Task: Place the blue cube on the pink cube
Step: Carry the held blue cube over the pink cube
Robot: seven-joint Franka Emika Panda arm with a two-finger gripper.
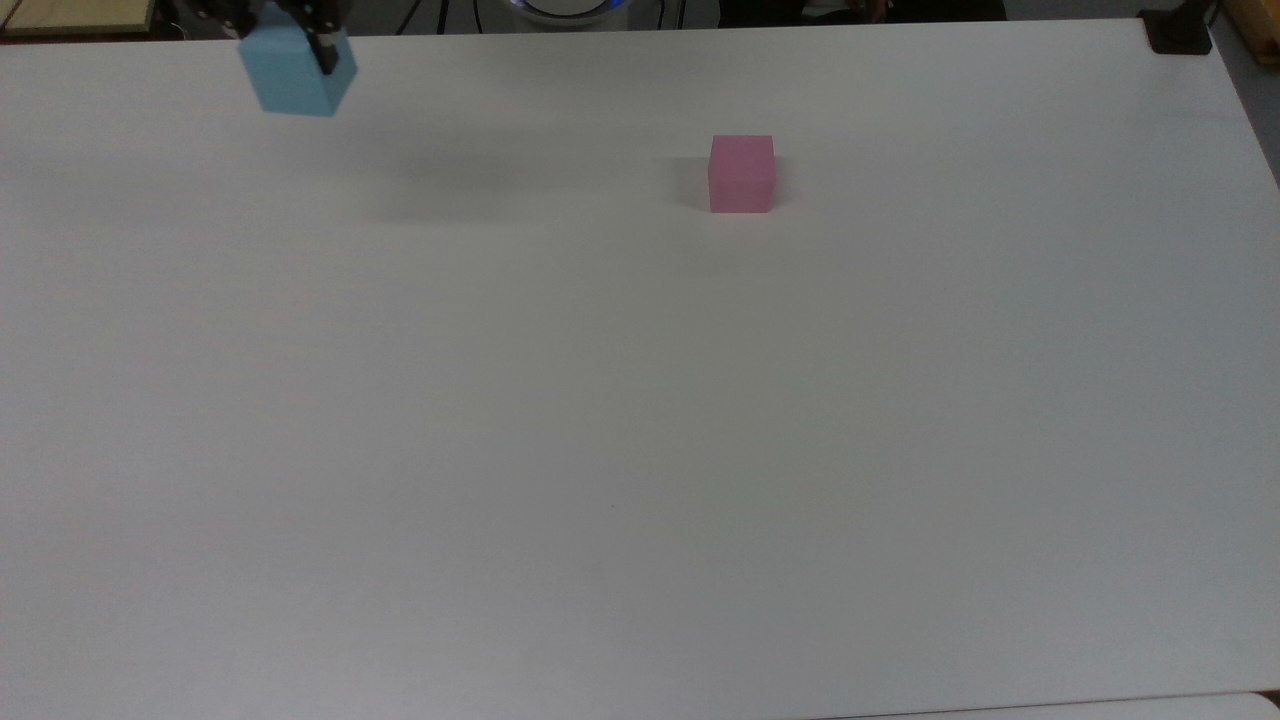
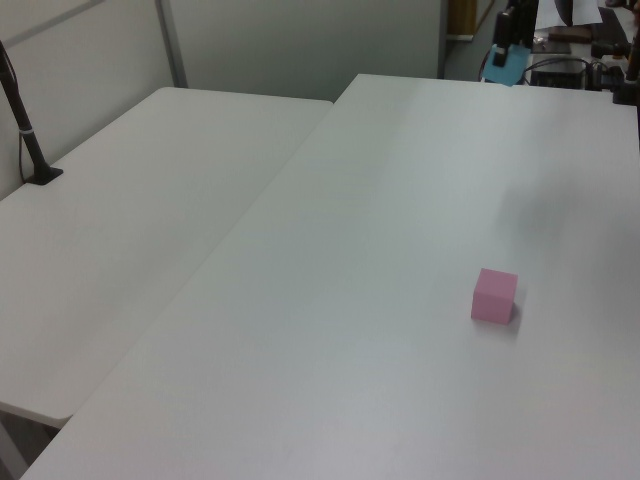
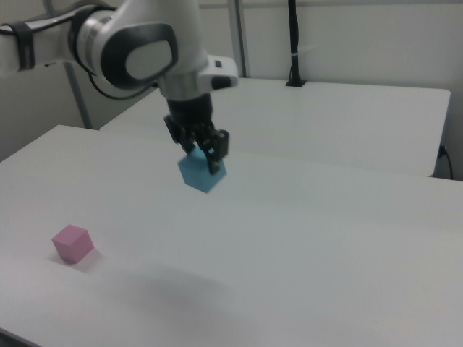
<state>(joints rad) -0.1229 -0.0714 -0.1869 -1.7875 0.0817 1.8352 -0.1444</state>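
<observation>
Blue cube (image 3: 202,173) is clamped in the end effector (image 3: 205,160), carried well above the table (image 1: 640,450); in the right view one finger runs down its front face and the cube hangs with a corner lowest, so it looks tilted in the grip. Pink cube (image 1: 742,174) sits alone on the table, well apart, toward the top view's right of the blue cube (image 1: 296,72). Step in hand, as I read it: transport to a point over the pink one. To do it well: keep the height until the blue is centred over the pink top face, then square the blue's faces to the pink's before descending, since a tilted bottom face will likely land on an edge and tip or slide off. Descend slowly, release only on contact, retract straight up so the fingers don't drag the stack. Hard to read: top view cuts the end effector (image 1: 290,20) off at the upper edge, just finger ends over the cube. Left view has the blue cube (image 2: 503,68) small at the far end against clutter, grip detail not legible; pink cube (image 2: 494,295) clear there. How much of the tilt is real versus viewing angle I can't tell.
</observation>
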